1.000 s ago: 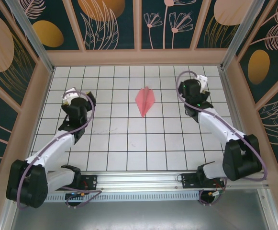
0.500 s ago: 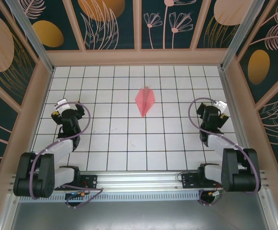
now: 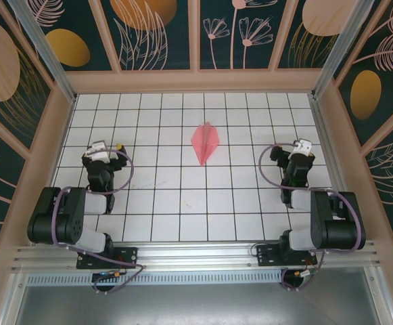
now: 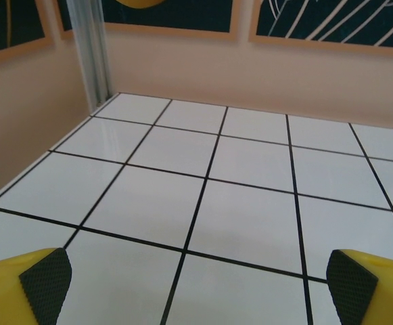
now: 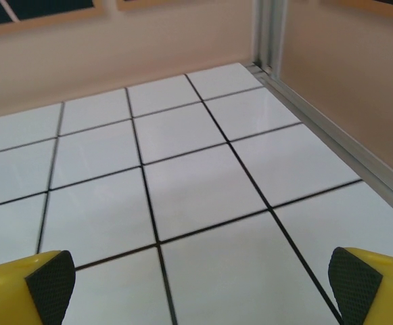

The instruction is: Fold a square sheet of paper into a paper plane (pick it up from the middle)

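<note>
The square sheet of paper lies folded into a salmon-pink paper plane (image 3: 205, 143), a narrow dart with its point toward the near side, in the middle of the far half of the white grid table (image 3: 182, 203). My left gripper (image 3: 103, 154) is folded back at the left, about three tiles from the plane. My right gripper (image 3: 294, 152) is drawn back at the right, equally far off. In the left wrist view my left gripper (image 4: 199, 279) is open over bare tiles. In the right wrist view my right gripper (image 5: 203, 281) is also open, with nothing between its yellow fingers (image 5: 37, 281).
Beige walls with dark flower panels close in the table on three sides. An aluminium post (image 4: 95, 54) stands in the far left corner and an aluminium rail (image 5: 331, 139) runs along the right wall. A metal rail (image 3: 196, 257) carries both arm bases at the near edge.
Both arms have sunk lower and folded up near their bases, at the left and right of the table. The plane has not moved. Both grippers stayed open.
</note>
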{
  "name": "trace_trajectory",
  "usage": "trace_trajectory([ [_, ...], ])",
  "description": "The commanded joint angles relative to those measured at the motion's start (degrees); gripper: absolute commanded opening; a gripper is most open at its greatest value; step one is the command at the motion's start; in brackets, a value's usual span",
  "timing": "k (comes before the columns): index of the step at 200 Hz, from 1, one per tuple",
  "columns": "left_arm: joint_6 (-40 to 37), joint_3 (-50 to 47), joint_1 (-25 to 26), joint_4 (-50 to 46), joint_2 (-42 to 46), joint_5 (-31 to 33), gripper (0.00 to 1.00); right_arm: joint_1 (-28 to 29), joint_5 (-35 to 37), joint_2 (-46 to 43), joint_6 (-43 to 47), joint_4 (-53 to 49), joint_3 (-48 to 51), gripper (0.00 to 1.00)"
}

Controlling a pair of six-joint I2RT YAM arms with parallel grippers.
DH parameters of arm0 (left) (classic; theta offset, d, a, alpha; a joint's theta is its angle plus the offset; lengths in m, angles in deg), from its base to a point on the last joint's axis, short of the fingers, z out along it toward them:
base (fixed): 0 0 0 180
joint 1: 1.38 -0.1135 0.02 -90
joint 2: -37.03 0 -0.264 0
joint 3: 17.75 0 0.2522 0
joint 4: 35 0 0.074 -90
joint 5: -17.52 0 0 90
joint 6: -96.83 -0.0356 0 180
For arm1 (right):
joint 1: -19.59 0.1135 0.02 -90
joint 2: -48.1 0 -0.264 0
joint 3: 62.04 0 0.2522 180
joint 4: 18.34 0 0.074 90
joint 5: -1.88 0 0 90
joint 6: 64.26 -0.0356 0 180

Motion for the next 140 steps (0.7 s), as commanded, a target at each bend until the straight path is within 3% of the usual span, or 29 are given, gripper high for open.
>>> trace_trajectory([
  [1, -1.3, 0.3, -0.6, 6.0, -0.6, -3.2, 0.98, -0.4, -6.5, 1.6, 1.0, 10.2, 2.0, 0.99],
  [73, -1.0, -1.7, -0.6, 11.0, -2.3, -1.7, 0.99, -0.1, -9.1, 8.5, 2.1, 17.6, 2.8, 0.99],
  [98, -0.5, -1.8, -0.7, 11.2, -2.3, 0.5, 0.98, -0.1, -8.9, 8.6, 2.1, 17.4, 2.7, 0.99],
  [116, 0.9, -4.5, -0.7, 16.3, -2.3, 3.9, 0.98, 0.0, -8.9, 8.6, 2.1, 17.4, 2.7, 0.99],
  [140, -1.0, -7.1, -0.7, 21.7, -2.5, -1.4, 0.98, -0.1, -8.9, 8.7, 2.1, 17.4, 2.7, 0.99],
])
